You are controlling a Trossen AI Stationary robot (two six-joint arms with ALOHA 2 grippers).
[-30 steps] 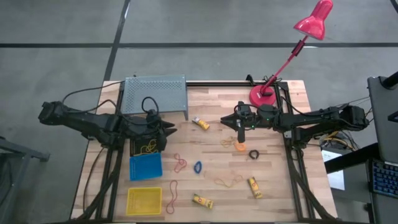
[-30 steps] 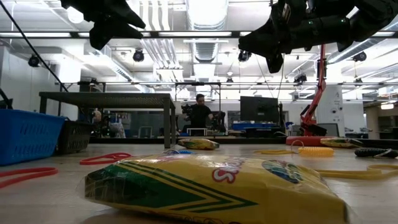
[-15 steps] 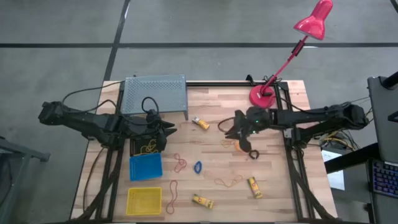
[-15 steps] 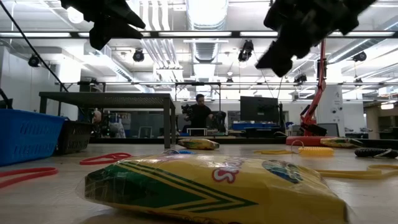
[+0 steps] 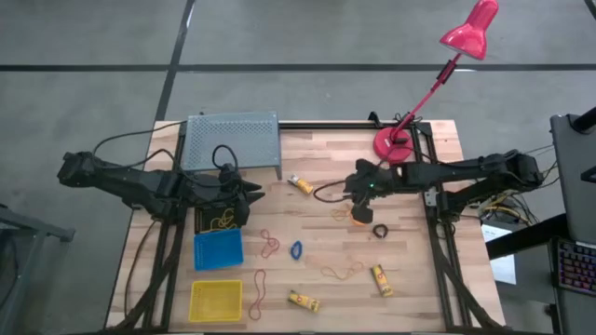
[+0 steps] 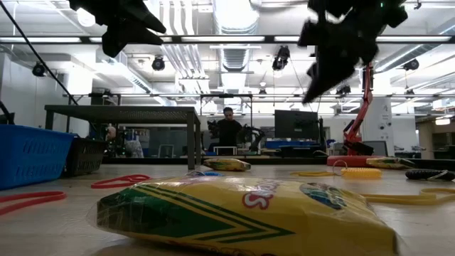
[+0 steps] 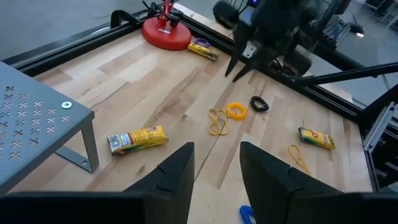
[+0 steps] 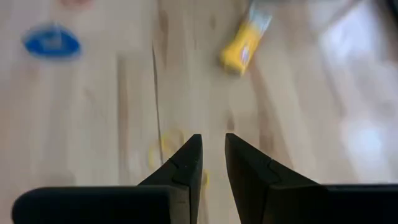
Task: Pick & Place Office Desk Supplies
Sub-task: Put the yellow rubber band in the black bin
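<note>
Hovering above the middle of the wooden table (image 5: 317,237), the right gripper (image 5: 359,200) hangs clear of the surface with its two dark fingers (image 8: 185,168) a narrow gap apart and nothing between them. Just below it in the high view lie a small orange rubber-band coil (image 5: 360,221), a thin orange rubber-band loop (image 5: 341,213) and a small black ring (image 5: 380,230); none touches the gripper.

The left gripper (image 5: 250,197) waits over the left side of the table, beside the small black square bin (image 5: 216,221), fingers (image 7: 171,174) parted and empty. A tangle of yellow rubber bands (image 5: 222,221) lies inside that bin.

Remaining supplies are spread over the table:
- short yellow tubes with dark ends at (image 5: 299,184), (image 5: 381,278) and (image 5: 303,301);
- a blue ring (image 5: 296,249);
- red rubber-band loops (image 5: 269,244) and (image 5: 260,288);
- an orange loop (image 5: 342,271).

The blue bin (image 5: 218,249) and the yellow bin (image 5: 216,301) stand along the left edge.
</note>
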